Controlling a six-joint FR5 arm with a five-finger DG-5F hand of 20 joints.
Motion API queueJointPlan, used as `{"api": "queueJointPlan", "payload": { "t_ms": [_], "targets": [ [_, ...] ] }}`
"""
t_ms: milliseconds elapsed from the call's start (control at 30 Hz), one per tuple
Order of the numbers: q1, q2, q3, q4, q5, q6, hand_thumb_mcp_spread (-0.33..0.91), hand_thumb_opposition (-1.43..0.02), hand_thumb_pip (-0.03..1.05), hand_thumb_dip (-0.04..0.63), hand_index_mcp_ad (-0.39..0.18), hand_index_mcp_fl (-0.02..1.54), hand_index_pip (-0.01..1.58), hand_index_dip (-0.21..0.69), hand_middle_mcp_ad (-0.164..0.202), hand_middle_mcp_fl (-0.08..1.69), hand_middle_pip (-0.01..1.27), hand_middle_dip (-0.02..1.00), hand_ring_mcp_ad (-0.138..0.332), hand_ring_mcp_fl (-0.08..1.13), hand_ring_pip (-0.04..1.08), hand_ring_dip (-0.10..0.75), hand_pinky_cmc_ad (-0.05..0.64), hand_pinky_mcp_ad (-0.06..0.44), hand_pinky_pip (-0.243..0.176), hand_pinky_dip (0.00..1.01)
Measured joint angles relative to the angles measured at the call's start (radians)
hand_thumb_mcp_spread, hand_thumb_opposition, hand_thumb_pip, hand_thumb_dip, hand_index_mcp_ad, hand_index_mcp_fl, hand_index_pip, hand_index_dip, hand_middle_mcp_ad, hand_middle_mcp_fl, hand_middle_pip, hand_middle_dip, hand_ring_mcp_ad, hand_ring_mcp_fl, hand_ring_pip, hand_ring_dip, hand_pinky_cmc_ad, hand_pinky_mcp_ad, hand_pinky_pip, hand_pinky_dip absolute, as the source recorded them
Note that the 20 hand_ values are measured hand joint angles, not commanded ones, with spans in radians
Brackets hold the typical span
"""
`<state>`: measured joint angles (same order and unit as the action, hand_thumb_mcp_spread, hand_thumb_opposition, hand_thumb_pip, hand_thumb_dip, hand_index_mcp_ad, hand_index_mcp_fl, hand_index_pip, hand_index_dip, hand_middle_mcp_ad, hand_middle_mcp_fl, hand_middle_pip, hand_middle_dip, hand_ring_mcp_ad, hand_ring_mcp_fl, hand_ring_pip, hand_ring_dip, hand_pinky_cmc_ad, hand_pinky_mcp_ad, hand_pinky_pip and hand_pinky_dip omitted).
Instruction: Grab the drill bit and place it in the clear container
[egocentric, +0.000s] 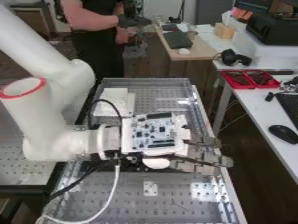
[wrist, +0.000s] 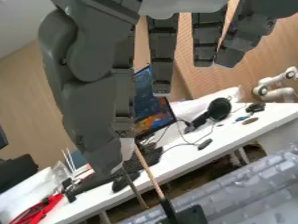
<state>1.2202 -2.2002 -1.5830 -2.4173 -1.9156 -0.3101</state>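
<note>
Grasp looks done: the hand (egocentric: 199, 162) is over the perforated counter (egocentric: 166, 202), thumb and fingers (wrist: 93, 145) apparently pinching a slim light tan rod (wrist: 135, 188) — probably the drill bit — at their tips. Placing and release remain.

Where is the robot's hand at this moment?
In the high view, the hand is right of centre, over the perforated bench, just right of the blue-and-white circuit board and near the bench's right-hand rail.
</note>
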Motion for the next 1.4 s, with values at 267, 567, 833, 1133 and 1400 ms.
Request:
{"api": "queueJointPlan", "payload": {
  "t_ms": [267,567,833,1133,1400],
  "targets": [
    [0.088,0.133,-0.058,-0.036,0.091,-0.068,0.66,-0.95,0.42,0.209,-0.168,0.94,0.92,0.140,0.082,0.37,0.13,0.21,0.241,0.09,0.09,0.038,0.328,0.202,-0.091,0.18],
    [0.256,0.236,-0.110,-0.065,0.234,-0.141,0.66,-0.96,0.42,0.209,-0.166,0.95,0.91,0.157,0.082,0.38,0.13,0.21,0.239,0.10,0.09,0.038,0.330,0.202,-0.089,0.18],
    [0.415,0.258,-0.115,-0.078,0.358,-0.175,0.66,-0.97,0.42,0.209,-0.166,0.95,0.91,0.157,0.077,0.38,0.14,0.22,0.236,0.09,0.09,0.038,0.330,0.202,-0.089,0.18],
    [0.558,0.185,-0.081,-0.054,0.503,-0.138,0.66,-0.97,0.42,0.209,-0.169,0.97,0.89,0.157,0.075,0.38,0.14,0.22,0.232,0.11,0.09,0.038,0.330,0.201,-0.093,0.18],
    [0.602,0.126,-0.078,-0.027,0.606,-0.081,0.66,-0.97,0.42,0.209,-0.169,0.97,0.89,0.157,0.075,0.40,0.14,0.22,0.232,0.11,0.09,0.047,0.330,0.201,-0.093,0.18]
  ]
}}
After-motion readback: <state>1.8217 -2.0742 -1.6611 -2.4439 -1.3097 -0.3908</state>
